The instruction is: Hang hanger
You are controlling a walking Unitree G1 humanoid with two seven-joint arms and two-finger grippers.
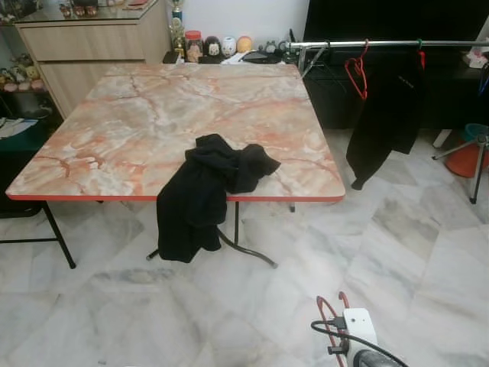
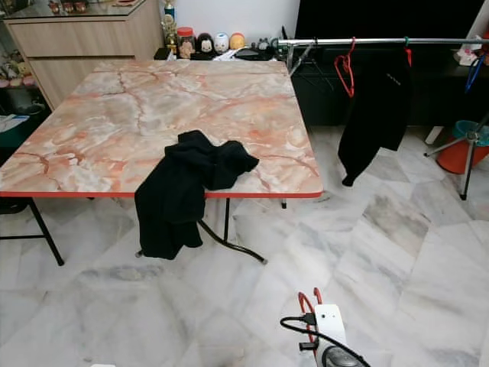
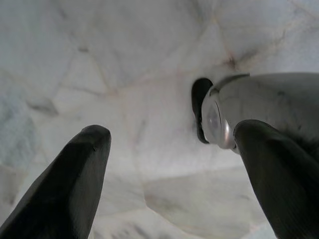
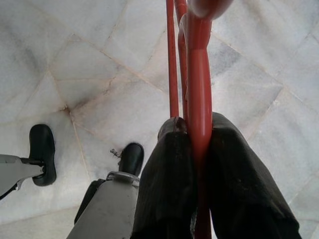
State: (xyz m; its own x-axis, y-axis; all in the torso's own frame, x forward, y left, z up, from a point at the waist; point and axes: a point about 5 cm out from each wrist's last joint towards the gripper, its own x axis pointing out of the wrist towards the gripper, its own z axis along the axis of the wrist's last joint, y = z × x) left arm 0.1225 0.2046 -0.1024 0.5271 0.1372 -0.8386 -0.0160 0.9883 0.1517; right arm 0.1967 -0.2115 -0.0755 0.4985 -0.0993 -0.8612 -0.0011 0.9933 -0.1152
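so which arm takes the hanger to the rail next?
Right. The right pincer is already shut on the red hanger, and the rail runs ahead on the robot's right. The left pincer is open over the floor.

The red hanger (image 4: pixel 199 99) runs out of the right wrist view at top and bottom, so its hook and full shape stay unseen; in the head views only a small red loop (image 1: pixel 328 310) shows by the lower edge. The rail (image 1: pixel 397 43) is cut off at the right edge. The small figures (image 1: pixel 221 46) behind the counter (image 1: pixel 114 138) are too small to tell. The black garment (image 1: pixel 202 191) is bunched, its kind unclear.
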